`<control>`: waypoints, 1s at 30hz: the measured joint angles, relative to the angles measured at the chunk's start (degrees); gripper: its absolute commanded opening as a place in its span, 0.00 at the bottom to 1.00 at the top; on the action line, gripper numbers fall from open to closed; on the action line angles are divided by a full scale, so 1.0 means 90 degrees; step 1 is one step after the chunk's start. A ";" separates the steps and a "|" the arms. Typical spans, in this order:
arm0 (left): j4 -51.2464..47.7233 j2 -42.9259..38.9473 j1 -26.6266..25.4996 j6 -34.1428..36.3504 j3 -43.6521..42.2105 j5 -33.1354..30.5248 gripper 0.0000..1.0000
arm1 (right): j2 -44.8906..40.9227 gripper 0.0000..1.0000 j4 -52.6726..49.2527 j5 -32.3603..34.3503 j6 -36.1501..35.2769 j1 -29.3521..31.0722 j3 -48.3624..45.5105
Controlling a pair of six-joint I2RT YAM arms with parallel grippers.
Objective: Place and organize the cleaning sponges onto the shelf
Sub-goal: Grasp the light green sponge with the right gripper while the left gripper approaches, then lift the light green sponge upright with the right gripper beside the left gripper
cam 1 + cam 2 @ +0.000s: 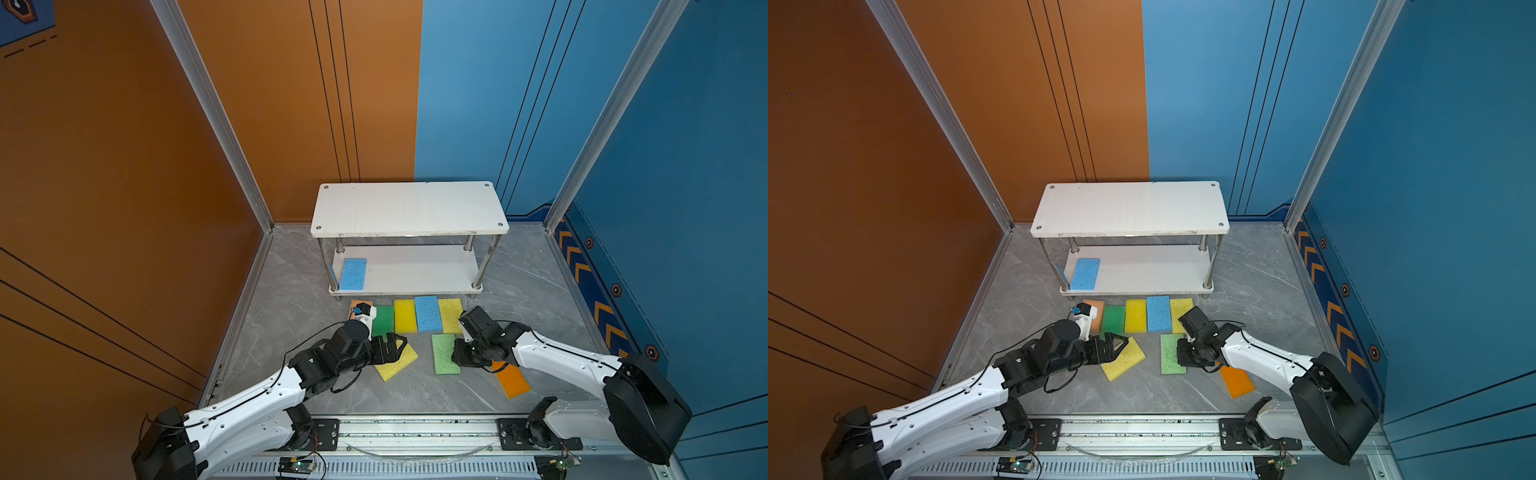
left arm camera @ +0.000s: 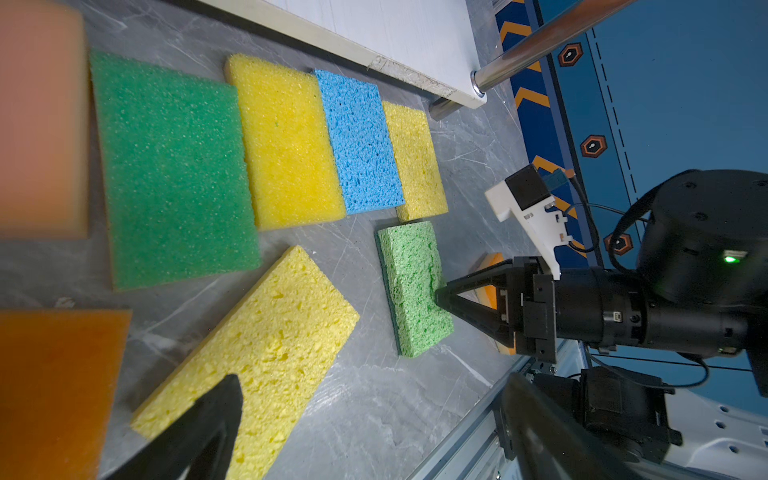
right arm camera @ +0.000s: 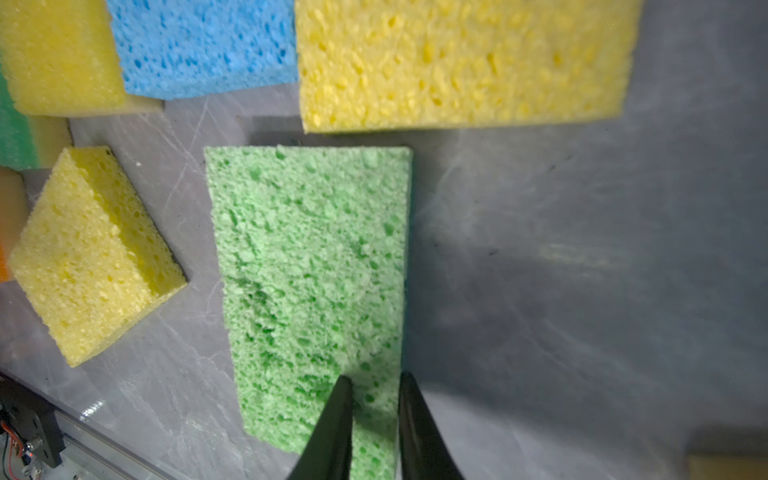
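Between your nearly closed right fingers sits only a thin edge strip of the light green sponge, lying flat on the desk, so it may slip free when you lift.

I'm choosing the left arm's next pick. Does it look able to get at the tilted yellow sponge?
Probably yes: the left gripper hangs open right over the tilted yellow sponge, whose top is bare.

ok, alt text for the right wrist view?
The right gripper pinches one long edge of a light green sponge lying flat on the grey table. Beyond it lie a pale yellow sponge, a blue sponge and a brighter yellow sponge; an angled yellow sponge sits alongside.
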 measured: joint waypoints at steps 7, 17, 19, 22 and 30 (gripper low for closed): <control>0.0000 0.0000 0.0000 0.0049 0.0002 0.0002 0.98 | -0.0447 0.04 0.0015 0.0029 0.0056 -0.0002 -0.0036; 0.0304 -0.0107 0.0199 0.0053 0.0002 0.0248 0.98 | -0.1506 0.00 -0.0029 0.0097 0.0078 -0.0080 0.0318; 0.0563 -0.0107 0.0306 0.0051 0.0002 0.0454 0.99 | -0.1503 0.00 -0.0019 0.0036 0.0078 -0.0080 0.0525; 0.0952 -0.0019 0.0435 0.0046 0.0019 0.0780 0.99 | -0.1469 0.00 0.0012 -0.0153 0.0075 -0.0078 0.0874; 0.1872 0.0282 0.0607 -0.0153 0.0070 0.1404 0.99 | -0.1200 0.00 0.0631 -0.1049 0.0126 -0.0078 0.1549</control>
